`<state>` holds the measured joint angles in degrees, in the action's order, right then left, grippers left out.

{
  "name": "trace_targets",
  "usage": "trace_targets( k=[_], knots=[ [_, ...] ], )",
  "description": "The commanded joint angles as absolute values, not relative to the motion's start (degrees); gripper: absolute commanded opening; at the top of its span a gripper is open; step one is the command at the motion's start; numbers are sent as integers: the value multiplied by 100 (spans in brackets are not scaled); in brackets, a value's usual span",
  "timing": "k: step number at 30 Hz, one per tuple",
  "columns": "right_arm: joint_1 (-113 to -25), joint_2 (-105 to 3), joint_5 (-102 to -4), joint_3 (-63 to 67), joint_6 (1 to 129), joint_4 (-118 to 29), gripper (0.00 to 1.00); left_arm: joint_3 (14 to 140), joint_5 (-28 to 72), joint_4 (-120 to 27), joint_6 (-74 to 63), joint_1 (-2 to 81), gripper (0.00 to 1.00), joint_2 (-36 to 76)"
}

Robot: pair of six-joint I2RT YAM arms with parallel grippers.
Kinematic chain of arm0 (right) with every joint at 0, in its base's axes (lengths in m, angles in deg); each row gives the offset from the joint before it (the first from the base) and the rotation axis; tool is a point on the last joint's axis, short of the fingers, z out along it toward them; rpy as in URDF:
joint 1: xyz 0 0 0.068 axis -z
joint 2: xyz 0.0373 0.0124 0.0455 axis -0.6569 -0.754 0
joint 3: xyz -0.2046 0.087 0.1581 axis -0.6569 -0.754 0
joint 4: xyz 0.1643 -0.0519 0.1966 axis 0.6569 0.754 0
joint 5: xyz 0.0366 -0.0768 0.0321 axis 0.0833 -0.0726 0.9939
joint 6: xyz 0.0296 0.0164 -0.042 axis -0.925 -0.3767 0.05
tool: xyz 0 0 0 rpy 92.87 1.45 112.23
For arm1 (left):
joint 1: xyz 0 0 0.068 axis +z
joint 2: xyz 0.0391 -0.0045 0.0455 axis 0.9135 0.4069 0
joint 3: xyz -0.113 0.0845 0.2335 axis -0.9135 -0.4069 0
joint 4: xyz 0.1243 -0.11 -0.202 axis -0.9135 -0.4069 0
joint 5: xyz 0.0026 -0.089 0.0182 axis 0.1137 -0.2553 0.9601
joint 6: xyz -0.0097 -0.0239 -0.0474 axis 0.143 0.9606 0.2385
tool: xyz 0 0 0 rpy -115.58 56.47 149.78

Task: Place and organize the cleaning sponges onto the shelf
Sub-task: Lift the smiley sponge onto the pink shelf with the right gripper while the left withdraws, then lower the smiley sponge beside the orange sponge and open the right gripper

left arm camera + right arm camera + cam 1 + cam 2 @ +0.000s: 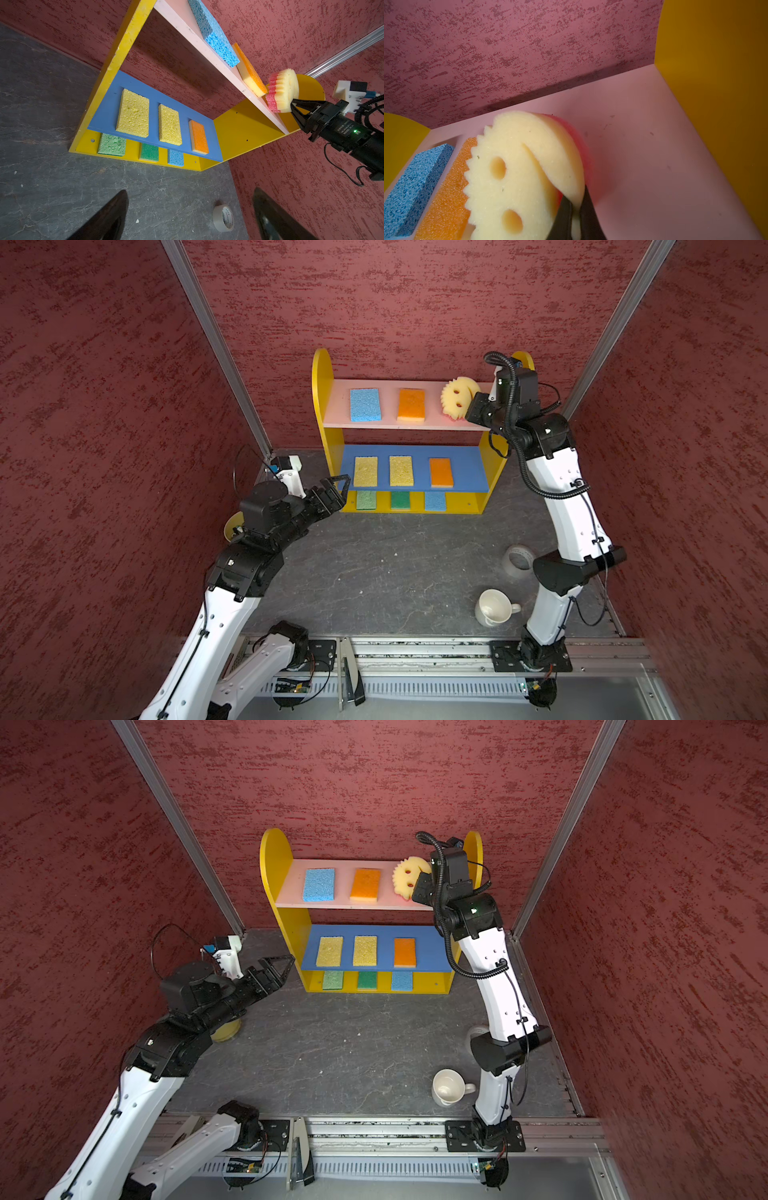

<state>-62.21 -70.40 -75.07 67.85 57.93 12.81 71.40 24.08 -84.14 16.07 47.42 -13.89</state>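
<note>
The right gripper is pinched nearly closed on the rim of the smiley sponge, at the right end of the shelf's pink board, upper centre-right in both top views. The left gripper gapes wide and empty, centre-left, just beside the shelf's lower left corner.

The smiley is round, pale yellow and saw-toothed along one edge. The other eight sponges lie flat: blue and orange beside it, three on the blue board, three on the base.

The right wrist view shows the smiley's two eye holes and mouth slit. The left wrist view shows its pink lower layer and its tilt; whether it touches the board I cannot tell.
</note>
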Motion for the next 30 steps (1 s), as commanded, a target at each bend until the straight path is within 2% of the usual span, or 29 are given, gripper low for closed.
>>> trace_targets(
  k=[1, 5, 7, 9, 13, 18, 23, 30],
  knots=[
    [-6166, -6851, -7286, 6727, 5705, 1258, 4, 7074, 2277, -8283, 1657, 4817, 93, -1396],
    [-6133, -6832, -7223, 6709, 5689, 1304, 7, 7054, 2202, -8267, 1677, 4863, 93, -1393],
    [-6118, -6838, -7210, 6707, 5687, 1327, 13, 7043, 2176, -8262, 1688, 4876, 93, -1392],
    [-6094, -6850, -7222, 6705, 5676, 1343, 23, 7036, 2148, -8250, 1712, 4893, 93, -1390],
    [-6066, -6833, -7236, 6698, 5661, 1366, 32, 7012, 2102, -8238, 1722, 4911, 93, -1391],
    [-6047, -6772, -7240, 6699, 5667, 1365, 35, 6993, 2079, -8215, 1757, 4922, 93, -1385],
    [-6039, -6666, -7274, 6698, 5686, 1359, 44, 6968, 2017, -8178, 1789, 4931, 93, -1357],
    [-5991, -6613, -7294, 6712, 5677, 1247, 49, 6957, 1949, -8121, 1829, 4934, 93, -1314]
  ],
)
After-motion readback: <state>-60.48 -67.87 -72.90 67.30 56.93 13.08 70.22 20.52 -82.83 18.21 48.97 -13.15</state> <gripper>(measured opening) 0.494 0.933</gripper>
